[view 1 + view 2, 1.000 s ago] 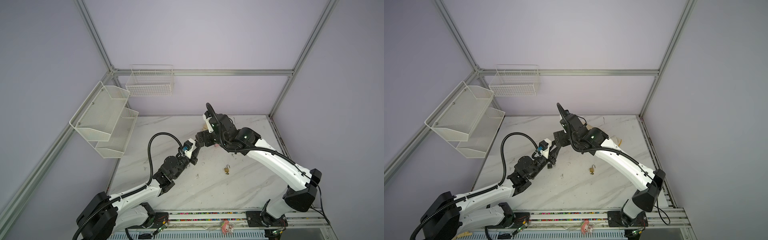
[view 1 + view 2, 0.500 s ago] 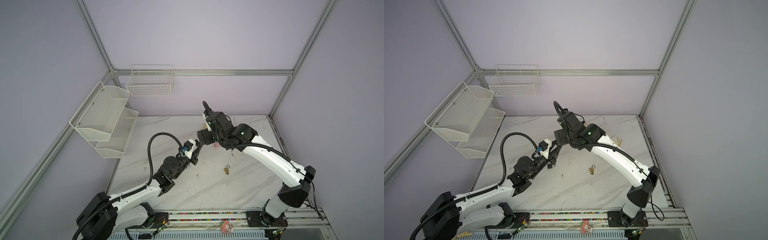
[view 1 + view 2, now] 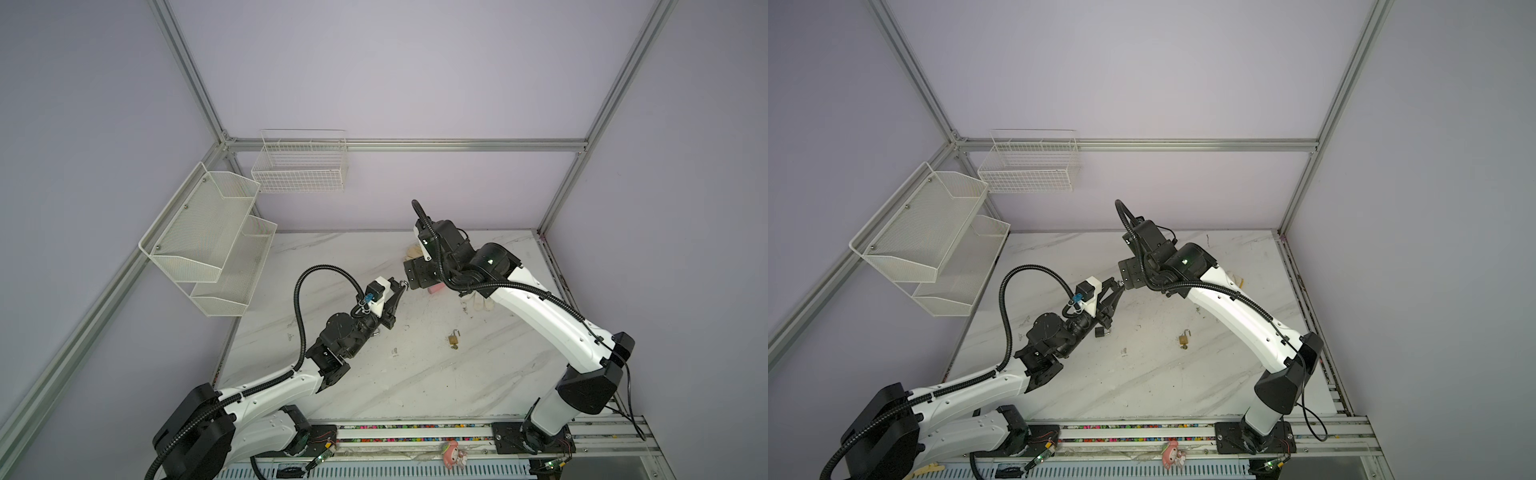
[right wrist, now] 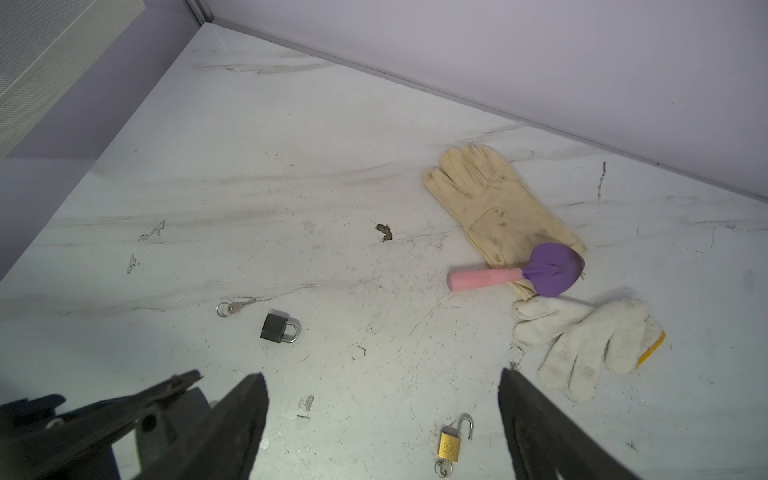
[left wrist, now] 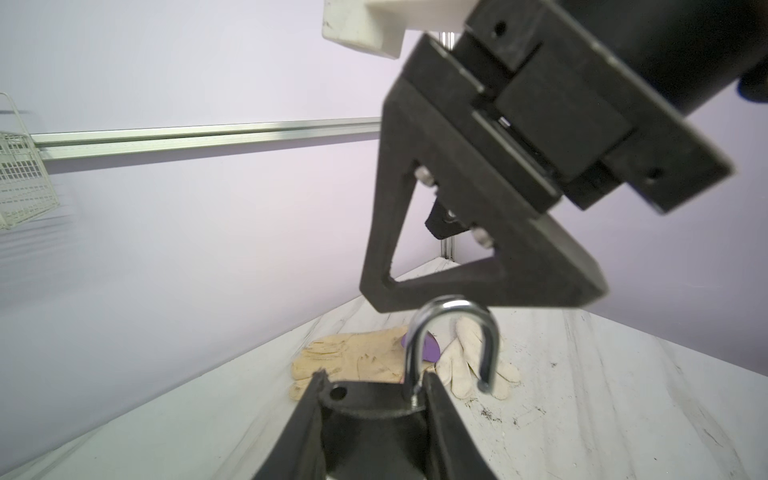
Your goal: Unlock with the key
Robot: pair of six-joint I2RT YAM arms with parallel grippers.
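Shifting slightly since 1 second ago, the right arm [image 3: 540, 307] hangs its right gripper [image 4: 381, 374], jaws wide and empty, just above the left gripper [image 5: 373, 376], which clamps a dark padlock [image 5: 374, 419] whose shackle [image 5: 451, 316] stands sprung open. That lock looks finished; a 2nd black padlock [image 4: 276, 328] lies shut on the table [image 4: 374, 187] near a key [image 4: 237, 307].

Arms [image 3: 548, 328] w/ white links, blk joints, ribbed blk cables [image 3: 297, 303].
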